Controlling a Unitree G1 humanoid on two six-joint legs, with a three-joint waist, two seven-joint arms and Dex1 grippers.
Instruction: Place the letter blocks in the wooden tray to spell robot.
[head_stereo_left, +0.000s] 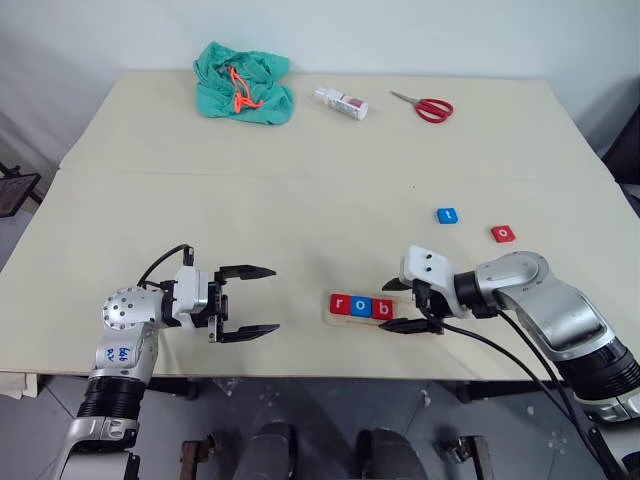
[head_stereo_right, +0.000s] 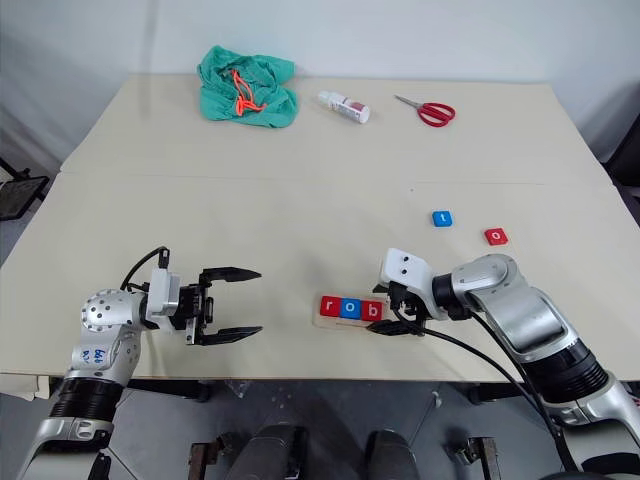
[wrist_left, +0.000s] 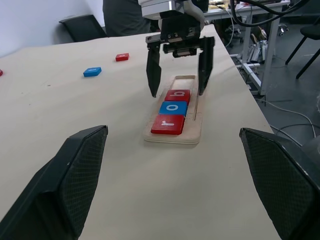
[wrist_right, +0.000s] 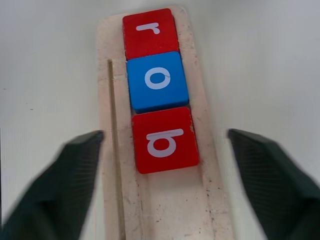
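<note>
The right gripper (head_stereo_left: 412, 305) covers the right end of the wooden tray (head_stereo_left: 330, 318), so that part stays hidden from above. In the right wrist view, the near end of the tray runs off the edge. The small white bottle (head_stereo_left: 341, 103) far back has a label too tiny to read. The white letter on the far red block (head_stereo_left: 504, 234) is hard to make out.

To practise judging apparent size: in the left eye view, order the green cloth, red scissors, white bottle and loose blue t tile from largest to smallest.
1. green cloth
2. red scissors and white bottle: look alike, unranked
3. blue t tile
</note>
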